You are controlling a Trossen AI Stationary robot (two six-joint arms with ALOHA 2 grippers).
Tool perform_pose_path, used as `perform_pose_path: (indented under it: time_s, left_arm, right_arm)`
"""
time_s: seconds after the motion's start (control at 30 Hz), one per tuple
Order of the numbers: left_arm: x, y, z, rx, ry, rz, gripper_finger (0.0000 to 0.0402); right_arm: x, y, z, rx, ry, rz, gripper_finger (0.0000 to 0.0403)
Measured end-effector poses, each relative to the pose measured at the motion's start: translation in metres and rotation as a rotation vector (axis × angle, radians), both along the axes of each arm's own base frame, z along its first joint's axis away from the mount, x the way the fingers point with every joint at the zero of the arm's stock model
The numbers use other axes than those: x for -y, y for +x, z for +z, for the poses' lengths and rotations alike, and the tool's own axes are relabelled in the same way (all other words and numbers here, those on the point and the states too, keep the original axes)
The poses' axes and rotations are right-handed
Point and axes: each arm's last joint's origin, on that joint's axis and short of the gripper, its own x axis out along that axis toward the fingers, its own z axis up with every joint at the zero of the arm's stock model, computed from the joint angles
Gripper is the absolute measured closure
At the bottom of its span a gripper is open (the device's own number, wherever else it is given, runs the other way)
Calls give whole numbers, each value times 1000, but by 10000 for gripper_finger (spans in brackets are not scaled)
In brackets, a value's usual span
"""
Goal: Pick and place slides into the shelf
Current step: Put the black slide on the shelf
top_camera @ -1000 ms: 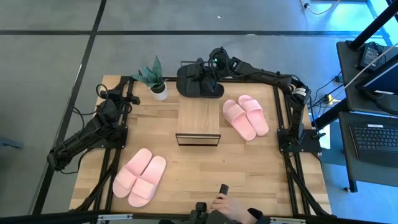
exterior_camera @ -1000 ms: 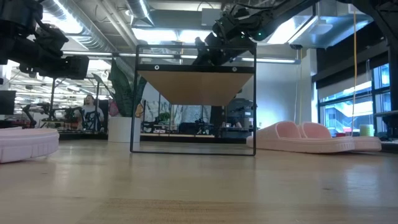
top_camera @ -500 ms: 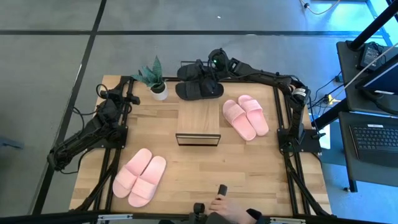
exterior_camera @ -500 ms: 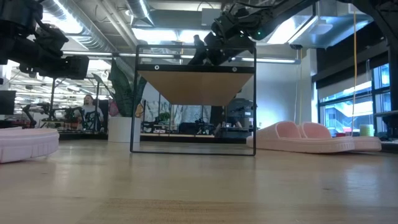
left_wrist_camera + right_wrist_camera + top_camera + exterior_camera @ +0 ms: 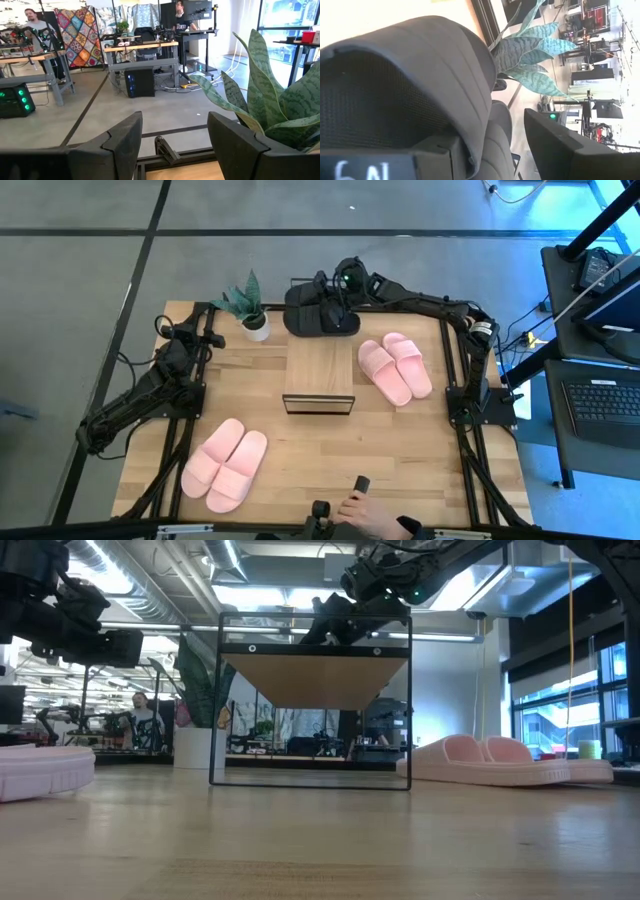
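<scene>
- High view: the right arm reaches across the far edge of the table; the right gripper (image 5: 338, 305) sits over the black slides (image 5: 315, 317), which are on the back part of the shelf's top. One pink pair (image 5: 395, 366) lies right of the shelf, a second pink pair (image 5: 225, 463) near the front left. The left arm lies folded along the left edge, with the left gripper (image 5: 166, 332) near the far-left corner.
- Low view: the right gripper (image 5: 345, 615) is part open at the black slides on the shelf's top board (image 5: 312, 675).
- Left wrist view: the left gripper's fingers (image 5: 122, 145) are spread apart, holding nothing; a potted plant (image 5: 280, 107) is just beside them.
- Right wrist view: the fingers are part open at a black slide's strap (image 5: 420, 65).
</scene>
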Motion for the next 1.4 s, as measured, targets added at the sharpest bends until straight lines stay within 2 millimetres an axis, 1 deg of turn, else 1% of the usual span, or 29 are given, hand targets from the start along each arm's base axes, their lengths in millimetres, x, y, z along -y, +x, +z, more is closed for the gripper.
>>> perform_pose_path:
  time_s: [0.27,0.43,0.6,0.87,1.1,1.2,1.4]
  left_arm:
    - [0,0,0,0,0,0,185]
    - [0,0,0,0,0,0,185]
    - [0,0,0,0,0,0,185]
    - [0,0,0,0,0,0,185]
    - [0,0,0,0,0,0,185]
    - [0,0,0,0,0,0,185]
    - [0,0,0,1,0,0,185]
  right_arm:
    - [0,0,0,-1,-2,-5,225]
    - [2,0,0,-18,-23,-62,225]
    - [3,0,0,-2,46,-120,225]
    - [2,-1,0,5,102,-149,225]
    - [2,-1,-1,-13,107,-148,223]
    - [2,-1,-2,-14,107,-148,209]
    - [2,-1,-2,-25,84,-199,158]
